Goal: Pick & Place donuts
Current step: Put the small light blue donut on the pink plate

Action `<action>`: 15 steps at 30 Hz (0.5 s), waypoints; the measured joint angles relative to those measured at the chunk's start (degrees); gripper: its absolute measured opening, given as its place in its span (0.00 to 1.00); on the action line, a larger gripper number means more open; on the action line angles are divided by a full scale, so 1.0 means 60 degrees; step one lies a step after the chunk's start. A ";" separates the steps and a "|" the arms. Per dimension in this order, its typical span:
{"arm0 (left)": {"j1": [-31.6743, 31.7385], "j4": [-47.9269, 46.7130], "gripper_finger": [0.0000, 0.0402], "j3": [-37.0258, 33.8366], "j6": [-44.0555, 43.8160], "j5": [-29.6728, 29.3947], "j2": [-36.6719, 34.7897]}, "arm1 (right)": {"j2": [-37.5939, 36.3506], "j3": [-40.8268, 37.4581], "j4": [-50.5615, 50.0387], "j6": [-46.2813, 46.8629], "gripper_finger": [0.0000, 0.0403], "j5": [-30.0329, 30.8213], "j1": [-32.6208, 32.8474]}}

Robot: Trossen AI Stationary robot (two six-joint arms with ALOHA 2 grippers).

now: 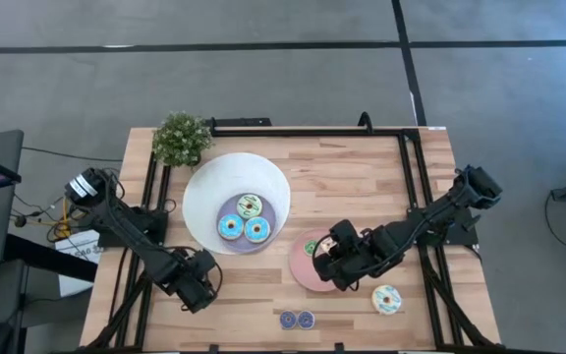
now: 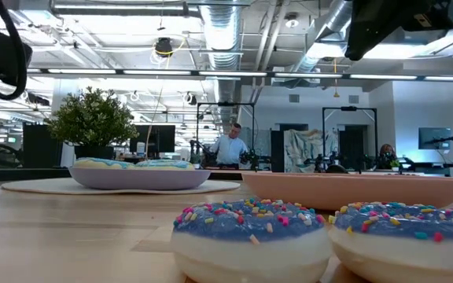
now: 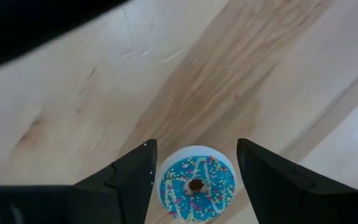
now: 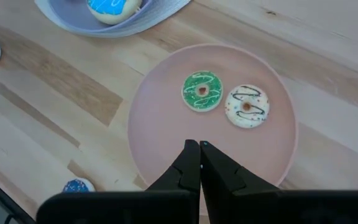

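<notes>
While the donuts are being sorted, the scene is laid out as follows.

Left gripper point(image 3: 194, 180): held low over the wood with its fingers spread well apart; a blue donut point(image 3: 196, 185) lies between them, flat on the table, with a gap showing on each side, so nothing is judged to be gripped yet.
Reason for the pose: the fingers are set astride the ring, which suits a pinch across its width.
Right gripper point(image 4: 199, 163): fingers pressed together and empty, hung above the pink plate point(image 4: 160, 149).
Plate contents: a green donut point(image 4: 202, 92) and a white donut point(image 4: 247, 107) are seen just ahead of the right gripper, close together, well inside the rim.
Lilac bowl point(image 1: 204, 197) on the white mat: three donuts are held in it, off to the inner side of the left gripper.
Loose donuts: two dark blue donuts point(image 1: 297, 320) lie side by side at the table's near edge between the grippers; a cream donut point(image 1: 387, 299) lies just beside the right gripper, off the plate.
Open room: bare wood is left around the left gripper; the near table edge is close.
Potted plant point(image 1: 181, 138): kept at the far corner, well apart.
</notes>
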 joint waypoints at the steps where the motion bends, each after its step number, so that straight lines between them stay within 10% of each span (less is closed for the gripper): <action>1: 0.0000 -0.0002 0.54 0.0000 0.0021 0.0058 0.0044 | 0.0000 0.0000 0.0002 0.0000 0.00 -0.0001 -0.0005; 15: -0.0004 0.0198 0.80 -0.0004 0.0184 0.0489 0.0117 | 0.0000 -0.0004 0.0020 0.0000 0.00 0.0009 -0.0005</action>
